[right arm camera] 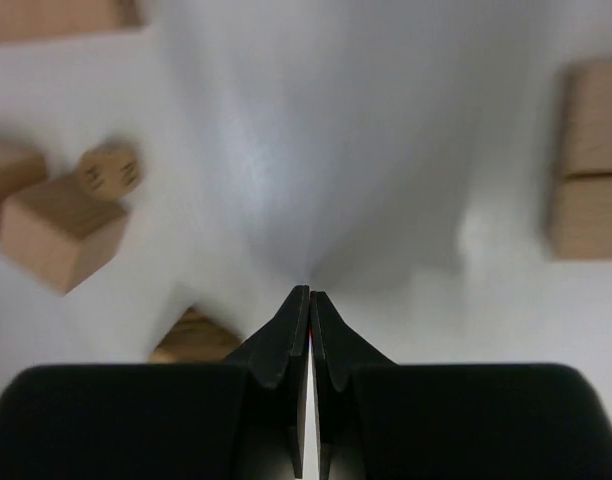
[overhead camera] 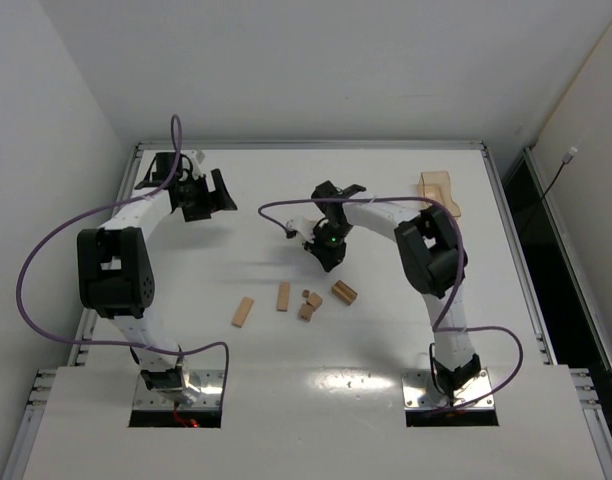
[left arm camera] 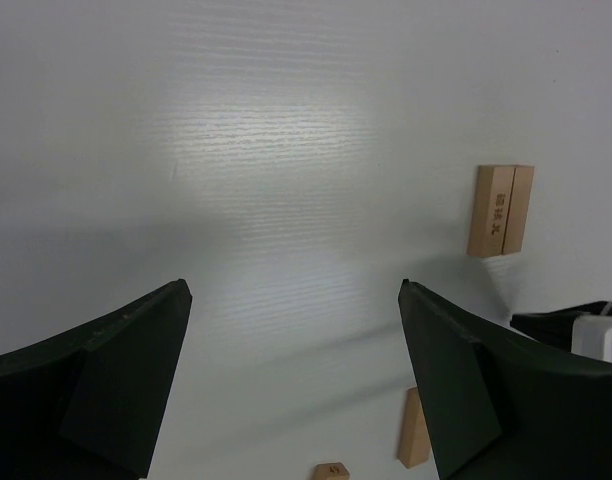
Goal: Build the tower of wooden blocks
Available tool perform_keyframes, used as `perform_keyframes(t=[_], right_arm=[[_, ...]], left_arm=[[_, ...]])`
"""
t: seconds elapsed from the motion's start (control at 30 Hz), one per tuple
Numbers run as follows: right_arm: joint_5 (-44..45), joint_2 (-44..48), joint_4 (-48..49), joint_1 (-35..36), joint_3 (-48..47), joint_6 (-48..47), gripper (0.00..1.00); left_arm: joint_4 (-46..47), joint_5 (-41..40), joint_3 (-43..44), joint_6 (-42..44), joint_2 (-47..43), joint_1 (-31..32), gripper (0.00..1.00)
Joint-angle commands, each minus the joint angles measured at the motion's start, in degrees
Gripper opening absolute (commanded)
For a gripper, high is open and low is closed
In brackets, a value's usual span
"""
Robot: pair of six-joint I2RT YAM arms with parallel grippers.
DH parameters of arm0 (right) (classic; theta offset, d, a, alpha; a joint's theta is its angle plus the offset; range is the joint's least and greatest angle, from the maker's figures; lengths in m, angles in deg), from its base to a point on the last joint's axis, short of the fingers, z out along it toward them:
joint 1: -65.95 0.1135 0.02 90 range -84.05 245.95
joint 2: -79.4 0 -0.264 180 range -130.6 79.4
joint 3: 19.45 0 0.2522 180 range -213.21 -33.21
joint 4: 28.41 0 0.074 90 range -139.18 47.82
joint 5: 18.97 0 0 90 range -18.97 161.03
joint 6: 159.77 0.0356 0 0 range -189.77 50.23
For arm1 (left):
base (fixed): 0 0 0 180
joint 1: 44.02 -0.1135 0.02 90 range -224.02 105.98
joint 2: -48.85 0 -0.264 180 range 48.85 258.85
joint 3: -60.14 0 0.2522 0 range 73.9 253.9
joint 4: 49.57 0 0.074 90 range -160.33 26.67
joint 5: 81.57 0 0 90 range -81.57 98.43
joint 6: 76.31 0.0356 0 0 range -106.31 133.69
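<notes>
White table (overhead camera: 286,180) bears loose wood blocks (overhead camera: 283,296); left pincer (left arm camera: 296,290) spread, right pincer (right arm camera: 309,295) closed, empty (amber box (overhead camera: 441,192) far-right).

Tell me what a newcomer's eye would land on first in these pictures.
The handful of small wooden blocks lying loose near the middle of the white table draws the eye first. The right claw hangs close over them, shut with nothing in it, while the left claw gapes wide open toward the far left corner. A pale amber box sits alone near the far right edge.
</notes>
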Motion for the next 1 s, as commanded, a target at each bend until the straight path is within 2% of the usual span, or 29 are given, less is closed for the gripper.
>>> perform_keyframes(t=[0.0, 0.1, 0.2, 0.23, 0.4, 0.47, 0.57, 0.63, 0.67, 0.7, 0.73, 0.77, 0.8, 0.83, 0.87, 0.9, 0.97], right_arm=[[-5.96, 8.05, -2.61, 0.38, 5.33, -4.26, 0.00], [-7.20, 14.90, -0.88, 0.38, 10.25, -3.30, 0.00], [1.04, 20.01, 4.22, -1.19, 14.21, 3.19, 0.00], [5.85, 20.89, 8.68, -1.81, 14.91, 6.78, 0.00], [11.69, 20.02, 12.32, -7.42, 10.45, 16.11, 0.00], [12.32, 20.02, 12.32, -9.01, 7.37, 19.28, 0.00], [16.17, 24.12, 14.15, -10.08, 8.93, 23.77, 0.00], [23.72, 27.38, 15.57, -9.46, 12.53, 25.18, 0.00], [26.44, 28.97, 16.62, -9.46, 13.59, 25.70, 0.06], [30.03, 32.03, 17.24, -9.46, 14.65, 26.32, 0.34], [30.76, 33.45, 17.25, -10.51, 16.40, 26.33, 0.51], [30.77, 34.77, 18.20, -11.30, 17.29, 26.33, 0.62], [29.55, 37.74, 18.21, -12.87, 18.95, 26.93, 0.67], [28.58, 39.08, 18.21, -13.41, 19.66, 26.94, 0.67], [29.53, 40.13, 18.91, -13.42, 20.28, 26.94, 0.64], [29.54, 41.45, 18.92, -13.42, 20.28, 27.81, 0.56], [31.47, 41.46, 16.99, -13.42, 19.76, 28.60, 0.54]], left_arm=[[1.34, 1.41, 1.52, -0.25, -0.57, -0.64, 0.82], [1.86, 1.41, 1.00, -0.25, -1.10, -0.64, 0.82], [1.87, 1.41, 0.47, 0.28, -1.71, -0.12, 0.82], [1.87, 1.41, 0.47, 0.28, -2.24, -0.12, 0.82], [1.35, -0.87, 0.47, 0.90, -2.77, 0.41, 0.82], [0.64, -3.33, -0.32, 1.42, -4.87, 1.98, 0.82], [0.02, -7.19, -5.49, 3.09, -8.47, 6.27, 0.82], [-0.50, -12.79, -10.77, 4.67, -12.86, 9.88, 0.85], [-1.46, -14.57, -12.52, 4.68, -14.44, 13.73, 0.87], [-1.47, -16.50, -14.46, 4.68, -16.37, 15.60, 0.91], [-0.69, -19.65, -18.04, 4.68, -20.66, 19.01, 0.93], [-0.68, -21.08, -19.38, 4.68, -22.61, 20.61, 0.95], [-0.68, -21.87, -21.31, 3.89, -24.11, 21.76, 0.97], [-0.68, -21.88, -21.33, 3.88, -26.13, 23.33, 0.97], [-1.55, -21.88, -21.94, 2.67, -26.15, 23.35, 0.97], [-2.25, -21.88, -21.95, 2.65, -26.76, 24.13, 0.97], [-4.37, -21.27, -21.95, 1.16, -26.76, 24.14, 0.97]])
